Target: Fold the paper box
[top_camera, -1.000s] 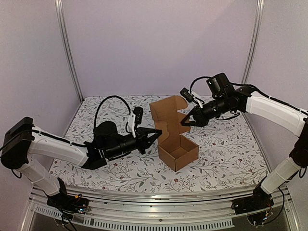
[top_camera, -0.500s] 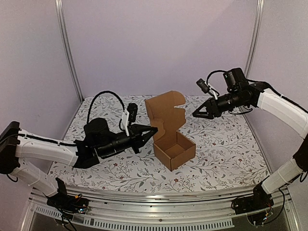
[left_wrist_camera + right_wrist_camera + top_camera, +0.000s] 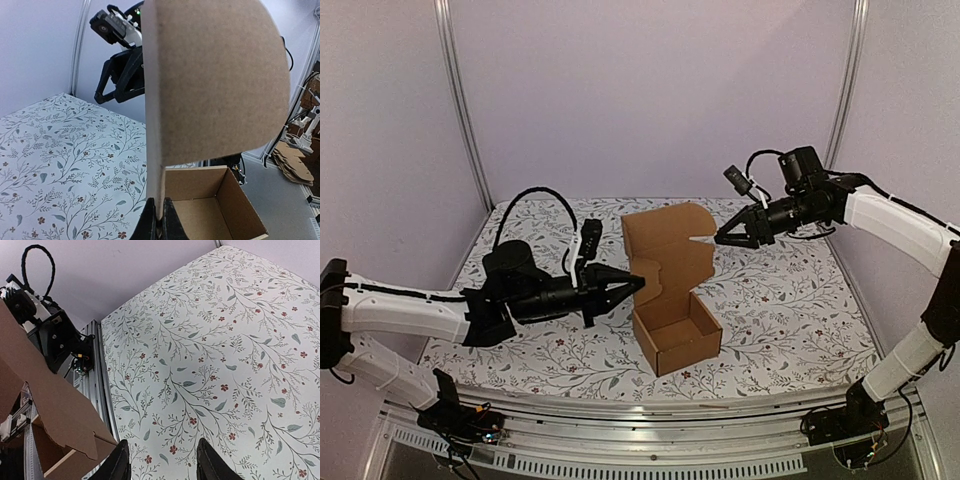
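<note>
Left arm (image 3: 410, 310): white links with a black wrist, reaching from the left edge across the desk (image 3: 790, 300) toward the middle.
Left end effector (image 3: 632, 285): fingers together, clamped on a thin upright cardboard panel at the left side of the paper box; the left wrist view shows the two fingertips (image 3: 150, 222) pinching the panel's left edge.
Paper box (image 3: 670, 290): brown and unprinted, held up above the floral desk cover near the middle. Its tray is open at the top, and the lid panel rises upright behind it, with a pointed flap tip sticking out to the right.
Right end effector (image 3: 722, 238): fingers apart, nothing between them, held above the desk just beside the flap tip. Contact cannot be made out.
Right arm (image 3: 890, 215): comes in from the right edge, raised, with its wrist aimed left at the lid.
</note>
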Robot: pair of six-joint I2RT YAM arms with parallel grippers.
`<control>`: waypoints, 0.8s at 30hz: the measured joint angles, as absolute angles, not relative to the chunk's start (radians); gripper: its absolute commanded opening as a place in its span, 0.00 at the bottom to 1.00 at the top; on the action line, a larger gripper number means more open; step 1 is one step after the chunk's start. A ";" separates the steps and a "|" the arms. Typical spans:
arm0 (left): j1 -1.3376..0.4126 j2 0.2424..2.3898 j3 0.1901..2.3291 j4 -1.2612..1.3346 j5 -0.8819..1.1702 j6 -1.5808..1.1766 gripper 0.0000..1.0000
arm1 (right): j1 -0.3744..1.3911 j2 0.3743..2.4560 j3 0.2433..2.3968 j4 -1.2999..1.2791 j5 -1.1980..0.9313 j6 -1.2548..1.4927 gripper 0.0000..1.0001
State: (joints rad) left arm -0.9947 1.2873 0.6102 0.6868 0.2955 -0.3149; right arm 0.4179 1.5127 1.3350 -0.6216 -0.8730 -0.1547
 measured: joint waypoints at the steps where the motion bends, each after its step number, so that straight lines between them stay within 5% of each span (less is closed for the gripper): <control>1: -0.994 1.292 0.610 0.692 0.296 -0.318 0.00 | 0.430 1.524 1.333 -0.620 -0.898 -0.160 0.43; 24: -0.993 1.338 0.598 0.802 0.285 -0.403 0.00 | 0.576 1.512 1.275 -0.598 -1.193 -0.208 0.53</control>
